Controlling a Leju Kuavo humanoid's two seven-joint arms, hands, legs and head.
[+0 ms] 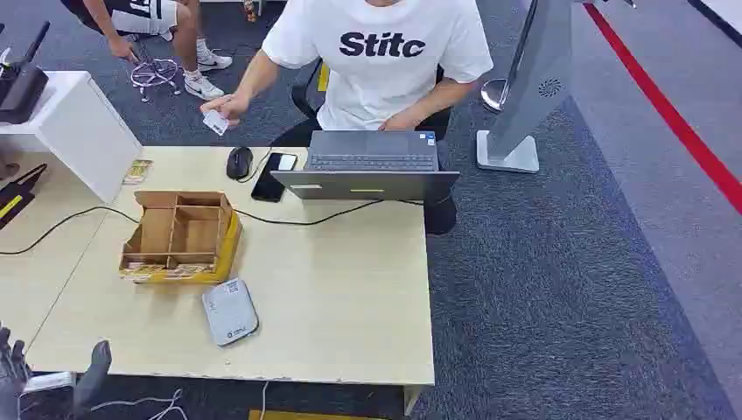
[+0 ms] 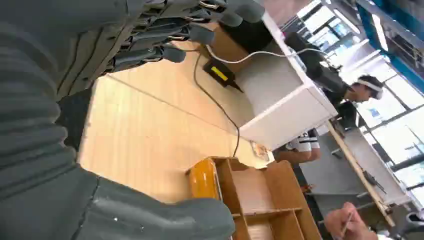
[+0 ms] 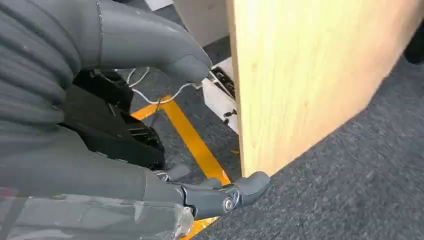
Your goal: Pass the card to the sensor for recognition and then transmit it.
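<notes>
One card (image 1: 215, 122) is in play, a small white one, pinched in the raised hand (image 1: 226, 108) of a person in a white printed T-shirt (image 1: 378, 54) seated behind the far edge of the table (image 1: 350, 289). The card sits above the floor just past that far edge, near the mouse (image 1: 239, 162), and well apart from both robot hands.

The sensor (image 1: 230, 311), a flat grey pad with rounded corners, lies on the near part of the table, just in front of the divided cardboard box (image 1: 179, 234) with its yellow side. Card and sensor are well apart, with the box between them.

Left hand (image 1: 17, 372): low at the near left corner of the table, beside the edge, fingers spread and holding nothing. In the left wrist view the thumb (image 2: 150, 217) and dark fingers (image 2: 170, 37) stand apart with bare tabletop and the box (image 2: 250, 200) beyond them.

Right hand (image 3: 150, 125): in the right wrist view it hangs by the near right corner of the wooden tabletop, over grey carpet and a yellow floor line (image 3: 192, 140). Thumb and fingers are apart, nothing between them.

Also on the table: an open laptop (image 1: 372, 166) in front of the person, a dark phone (image 1: 273, 175) beside the mouse, and a black cable (image 1: 315, 219) running across the top.
</notes>
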